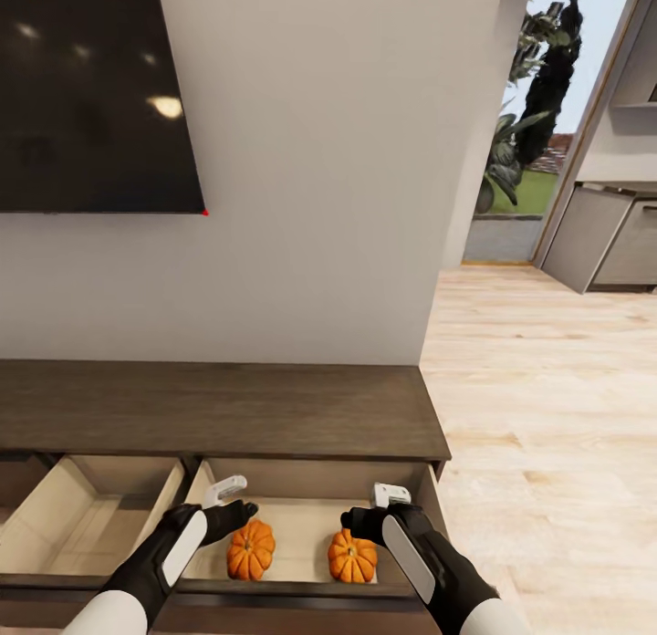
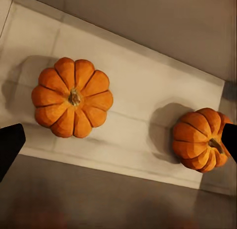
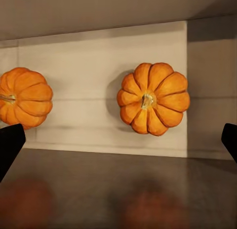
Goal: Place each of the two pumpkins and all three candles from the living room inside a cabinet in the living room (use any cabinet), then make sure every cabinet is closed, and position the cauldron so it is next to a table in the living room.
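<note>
The long dark cabinet (image 1: pixel 219 407) stands against the wall below a black TV (image 1: pixel 91 97), with two of its drawers pulled out. The right-hand drawer (image 1: pixel 301 484) holds both pumpkins, sitting apart on its pale floor: one (image 1: pixel 250 550) to the left, the other (image 1: pixel 352 556) to the right. The left hand (image 1: pixel 225 492) and right hand (image 1: pixel 391 495) hover above them, each apparently spread wide and holding nothing.

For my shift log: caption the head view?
Both open grippers, left and right, above two pumpkins in the cabinet's open drawer.
</note>
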You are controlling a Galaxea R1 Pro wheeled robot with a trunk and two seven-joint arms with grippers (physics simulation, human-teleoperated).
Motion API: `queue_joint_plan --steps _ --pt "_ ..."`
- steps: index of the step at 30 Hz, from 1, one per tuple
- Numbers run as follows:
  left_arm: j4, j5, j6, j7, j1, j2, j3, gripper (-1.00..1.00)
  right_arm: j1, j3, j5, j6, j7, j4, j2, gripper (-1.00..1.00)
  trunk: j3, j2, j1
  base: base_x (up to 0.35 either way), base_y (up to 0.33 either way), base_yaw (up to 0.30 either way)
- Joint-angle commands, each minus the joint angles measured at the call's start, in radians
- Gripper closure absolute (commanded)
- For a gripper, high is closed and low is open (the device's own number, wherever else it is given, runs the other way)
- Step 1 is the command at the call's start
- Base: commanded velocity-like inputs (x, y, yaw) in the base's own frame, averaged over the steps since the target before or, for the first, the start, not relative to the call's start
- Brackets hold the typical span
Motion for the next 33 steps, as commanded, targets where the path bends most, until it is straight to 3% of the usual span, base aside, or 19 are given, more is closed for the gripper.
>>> queue_joint_plan --steps 1,4,9,33 --pt "-0.002 0.02 0.003 0.007 0.0 0.003 -0.006 -1.0 -0.001 0.003 -0.011 0.002 -0.01 -0.001 0.0 -1.0 0.002 0.007 -0.004 0.0 0.0 0.0" --pt "-0.003 0.044 0.003 0.006 0.0 0.006 -0.006 -1.0 -0.001 0.003 -0.011 0.002 -0.01 -0.001 0.0 -1.0 0.012 0.028 -0.016 -0.117 0.02 0.0" --pt "-0.011 0.052 0.004 0.006 0.0 0.007 -0.006 -1.0 -0.001 0.002 -0.011 0.002 -0.01 -0.001 0.0 -1.0 0.027 0.063 -0.035 -0.103 0.016 0.0" --pt "-0.016 0.054 0.006 0.006 0.0 0.01 -0.006 -1.0 -0.001 0.002 -0.011 0.002 -0.008 -0.003 0.0 -1.0 0.103 0.231 -0.127 -0.079 0.024 0.0"
